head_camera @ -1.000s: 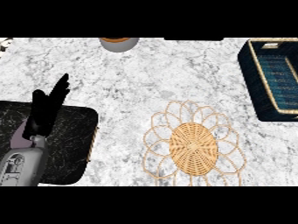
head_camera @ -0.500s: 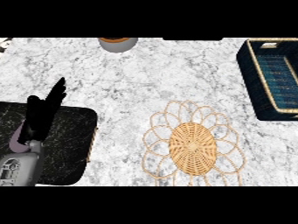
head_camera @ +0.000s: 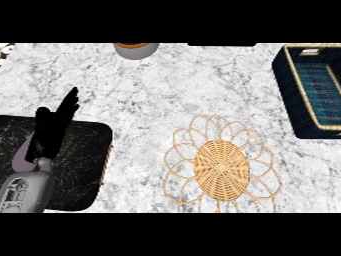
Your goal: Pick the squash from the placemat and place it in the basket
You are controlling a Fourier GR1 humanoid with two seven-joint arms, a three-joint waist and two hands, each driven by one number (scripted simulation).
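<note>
While no writing is legible:
Left hand (head_camera: pixel 53 125): fingers straight, apart, above black marbled square placemat (head_camera: pixel 81 150), holding nothing.
Basket (head_camera: pixel 295 95): dark blue rectangular woven basket, well right of placemat.

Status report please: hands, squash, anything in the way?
Left hand open over black mat; right hand not in view. Squash not seen. Woven mat lies flat between hand and basket.

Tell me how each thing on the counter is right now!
left hand: open, fingers straight, over the black mat
black mat: flat, partly under the arm
woven placemat: flat, nothing on it
basket: upright, nothing showing inside
cup: at the far edge, only partly visible
squash: not visible
</note>
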